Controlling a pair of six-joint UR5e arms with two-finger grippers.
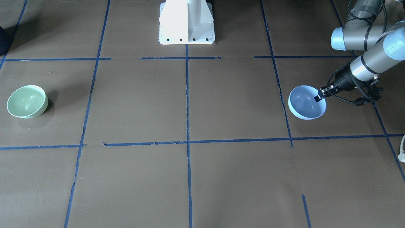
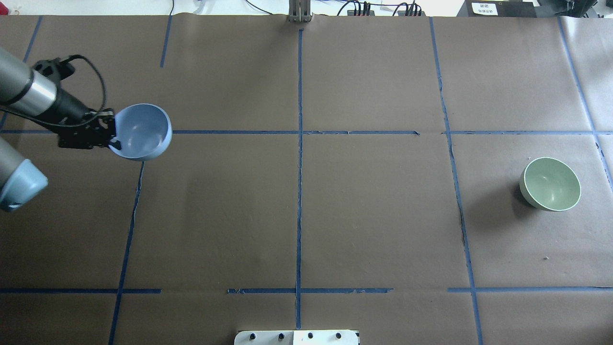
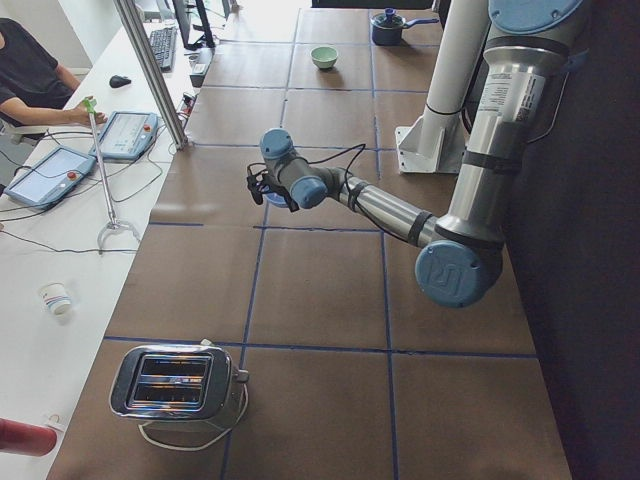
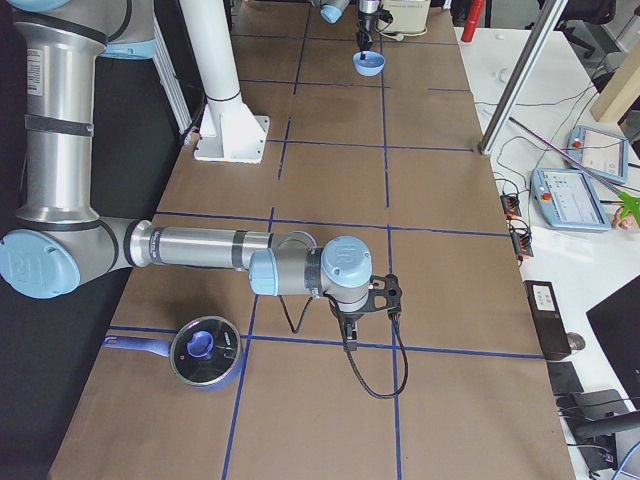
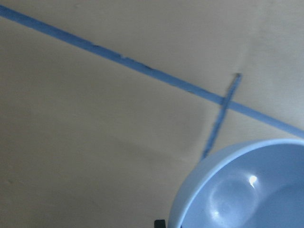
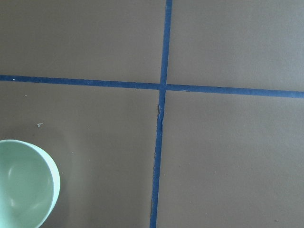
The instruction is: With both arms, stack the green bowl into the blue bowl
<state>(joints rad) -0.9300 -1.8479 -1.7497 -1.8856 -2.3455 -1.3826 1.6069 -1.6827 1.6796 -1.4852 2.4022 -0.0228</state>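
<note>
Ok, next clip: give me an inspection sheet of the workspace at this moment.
Surface: brown table cover with a blue tape grid, frayed in spots.
Job's things: blue bowl on the robot's left, gripped at its rim; green bowl upright on the robot's right, untouched.
Clutter: toaster at the table's left end, lidded saucepan at its right end.
Grippers: left gripper shut on the blue bowl; right gripper points down above the table, open or shut cannot be told.
Cables: left wrist cable loops clear of the bowl; right wrist cable droops low.
Surroundings: operator seated at the side bench by a teach pendant.
</note>
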